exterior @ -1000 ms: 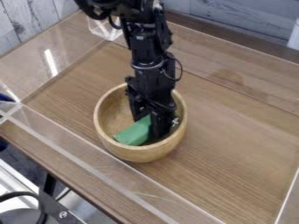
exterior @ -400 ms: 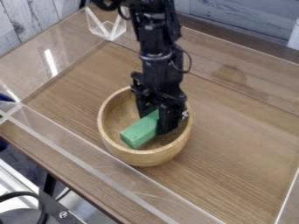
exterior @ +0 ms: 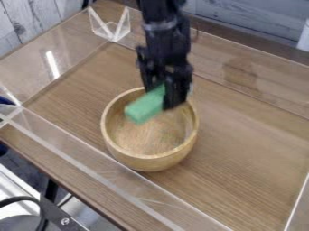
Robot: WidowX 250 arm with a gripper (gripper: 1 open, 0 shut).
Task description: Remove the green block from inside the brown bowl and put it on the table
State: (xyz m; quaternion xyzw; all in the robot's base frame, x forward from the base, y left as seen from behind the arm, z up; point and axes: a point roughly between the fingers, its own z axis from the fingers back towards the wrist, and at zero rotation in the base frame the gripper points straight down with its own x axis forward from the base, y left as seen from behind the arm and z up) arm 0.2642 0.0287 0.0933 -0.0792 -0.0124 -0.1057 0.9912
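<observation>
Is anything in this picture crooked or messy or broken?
Only one thing: the green block hangs tilted in the gripper, one end dipping over the brown bowl. The bowl sits upright on the table; nothing looks spilled or broken.

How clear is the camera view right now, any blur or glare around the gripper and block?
Camera view: the gripper and green block are motion-smeared, edges soft; the brown bowl and table are sharper; white glare streaks lie on the acrylic wall at left.
</observation>
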